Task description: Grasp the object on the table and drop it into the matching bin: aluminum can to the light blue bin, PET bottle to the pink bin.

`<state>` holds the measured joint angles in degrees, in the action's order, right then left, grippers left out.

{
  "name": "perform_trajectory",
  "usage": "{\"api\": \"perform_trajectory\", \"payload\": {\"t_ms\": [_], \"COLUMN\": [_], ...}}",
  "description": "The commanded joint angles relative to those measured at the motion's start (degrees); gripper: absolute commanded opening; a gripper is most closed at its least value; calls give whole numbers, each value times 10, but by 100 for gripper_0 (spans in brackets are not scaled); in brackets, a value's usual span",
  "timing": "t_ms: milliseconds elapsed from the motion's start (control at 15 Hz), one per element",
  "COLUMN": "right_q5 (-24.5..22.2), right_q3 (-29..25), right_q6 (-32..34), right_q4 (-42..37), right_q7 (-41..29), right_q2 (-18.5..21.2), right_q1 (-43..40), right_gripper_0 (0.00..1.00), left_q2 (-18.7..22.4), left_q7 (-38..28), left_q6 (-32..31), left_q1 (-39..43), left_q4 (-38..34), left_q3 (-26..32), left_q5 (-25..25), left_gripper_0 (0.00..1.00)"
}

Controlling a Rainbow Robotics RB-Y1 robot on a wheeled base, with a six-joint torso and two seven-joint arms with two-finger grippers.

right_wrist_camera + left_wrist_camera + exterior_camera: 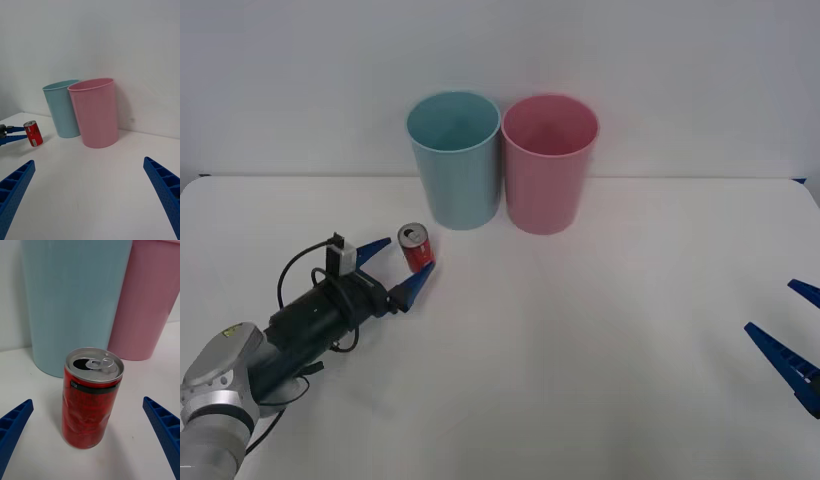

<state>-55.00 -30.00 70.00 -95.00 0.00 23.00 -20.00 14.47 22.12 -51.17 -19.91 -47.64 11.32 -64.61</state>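
Note:
A small red aluminum can [416, 248] [92, 401] [33, 133] with a silver top stands upright on the white table [580, 350], in front of the light blue bin [455, 160] [75, 296] [62, 108]. The pink bin [549, 163] [150, 300] [95, 112] stands right beside the blue one, on its right. My left gripper [400, 266] [90, 438] is open, its blue fingers on either side of the can without touching it. My right gripper [88, 195] [785, 325] is open and idle near the table's right edge.
A plain white wall rises behind the bins. Bare tabletop stretches across the middle and right between the two arms. A black cable loops over my left wrist [300, 270].

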Motion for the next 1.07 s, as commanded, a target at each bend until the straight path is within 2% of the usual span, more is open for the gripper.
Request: {"api": "perform_trajectory", "payload": {"t_ms": [67,400,733,800,867,933,1067], "right_q5": [0,0,0,0,0,0,0], "right_q3": [0,0,0,0,0,0,0], "right_q6": [0,0,0,0,0,0,0], "right_q4": [0,0,0,0,0,0,0], "right_q7": [0,0,0,0,0,0,0], "right_q2": [0,0,0,0,0,0,0], "right_q1": [0,0,0,0,0,0,0], "right_gripper_0": [100,100,100,100,100,100,100], "left_q2": [-2,-2,-2,-5,-8,-9,-9], "left_q7": [6,19,21,20,22,25,27], "left_q6": [17,23,37,40,48,49,49], "left_q1": [-19,-73,-78,-78,-78,-78,-78], "left_q4": [17,89,90,90,90,90,90], "left_q3": [-10,-16,-29,-29,-29,-29,-29], "left_q5": [-1,-1,-1,0,1,1,0], "left_gripper_0": [100,100,100,72,27,0,0]}}
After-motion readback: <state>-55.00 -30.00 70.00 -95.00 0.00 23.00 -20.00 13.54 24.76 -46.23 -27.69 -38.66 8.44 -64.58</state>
